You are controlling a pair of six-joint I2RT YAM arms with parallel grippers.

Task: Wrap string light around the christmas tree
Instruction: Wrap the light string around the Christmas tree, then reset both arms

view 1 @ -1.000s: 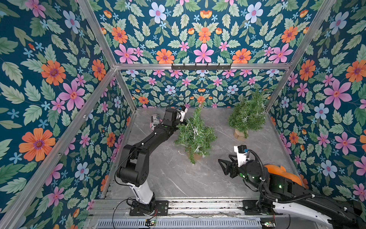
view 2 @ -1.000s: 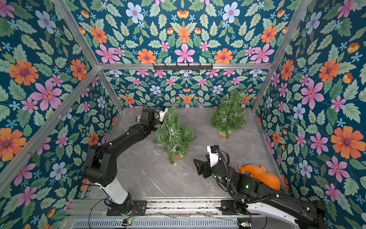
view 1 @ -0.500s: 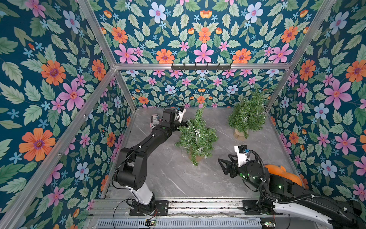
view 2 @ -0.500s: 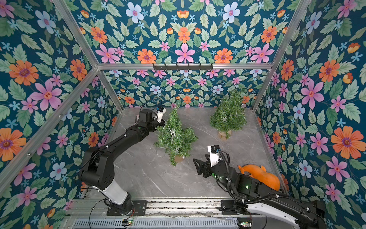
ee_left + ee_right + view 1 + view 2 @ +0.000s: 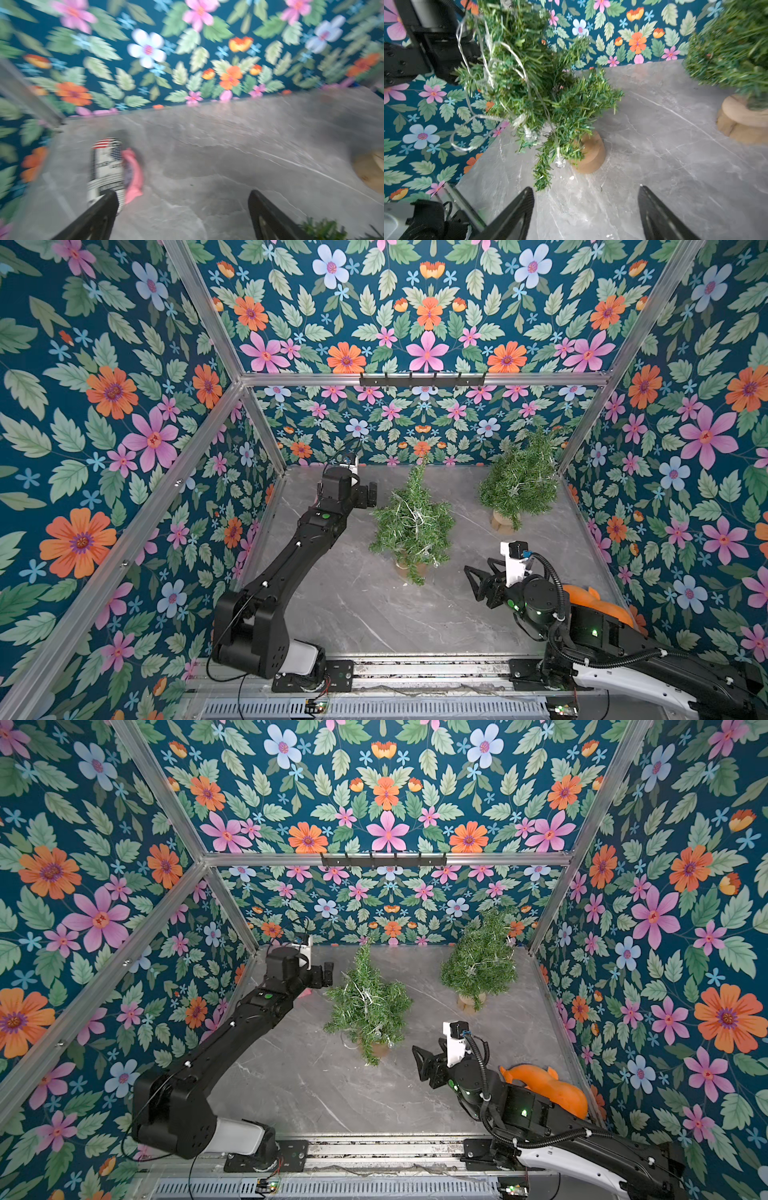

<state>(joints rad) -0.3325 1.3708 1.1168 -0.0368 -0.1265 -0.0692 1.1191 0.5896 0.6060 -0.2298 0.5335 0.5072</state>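
Orange toy (image 5: pixel 552 1090) near right wall — striped can (image 5: pixel 107 164) (blurred) beside pink item (image 5: pixel 133 174).

The grey marbled tabletop (image 5: pixel 365 614) bore a central Christmas tree (image 5: pixel 411 522) and a far tree (image 5: pixel 519 481). An orange toy (image 5: pixel 552 1088) lay near its right edge.

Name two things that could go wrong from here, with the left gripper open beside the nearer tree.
1. The string light hangs on the nearer tree in slack loops, one dangling clear of the branches; it may slip off.
2. The left gripper, open and close to those loops, could snag the wire when it moves and tip the tree on its small wooden base.
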